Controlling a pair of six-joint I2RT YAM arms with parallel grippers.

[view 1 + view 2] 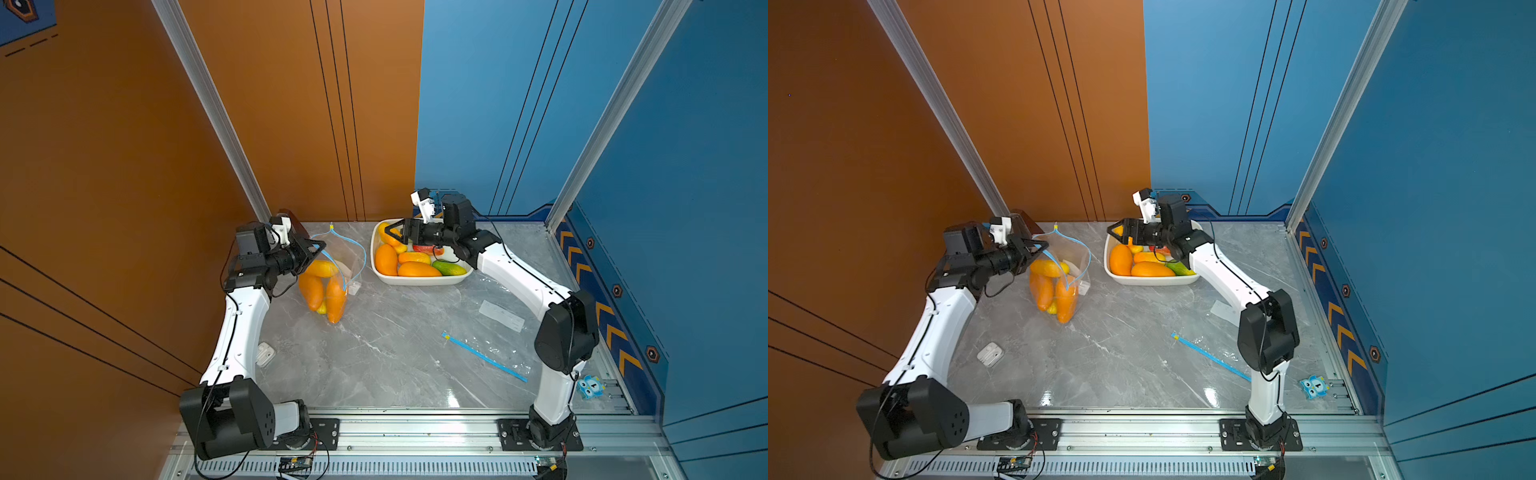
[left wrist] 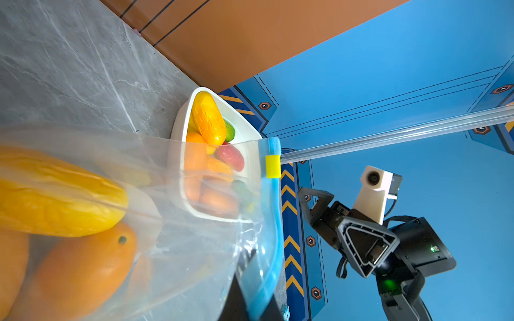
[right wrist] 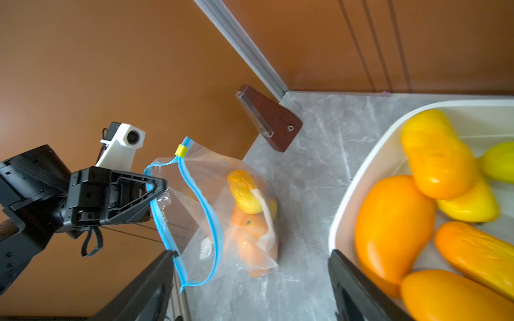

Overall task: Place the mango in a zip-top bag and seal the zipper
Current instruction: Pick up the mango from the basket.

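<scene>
Far left, the left gripper (image 1: 316, 249) is pinching the clear blue-zippered plastic bag (image 1: 347, 253), orange mangoes (image 1: 312, 289) inside, zipper unsealed, while the right gripper (image 1: 392, 235) is hovering wide and empty.

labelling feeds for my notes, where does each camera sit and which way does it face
Top views: high above the near edge, looking down at the table; left arm and right arm show whole.
Left wrist: on the left arm, looking past the held zip-top bag to the tray and right hand; own finger shows.
Right wrist: on the right arm, facing bag and left hand; own two fingers show.
Shared: wrist views both show bag, tray.
</scene>
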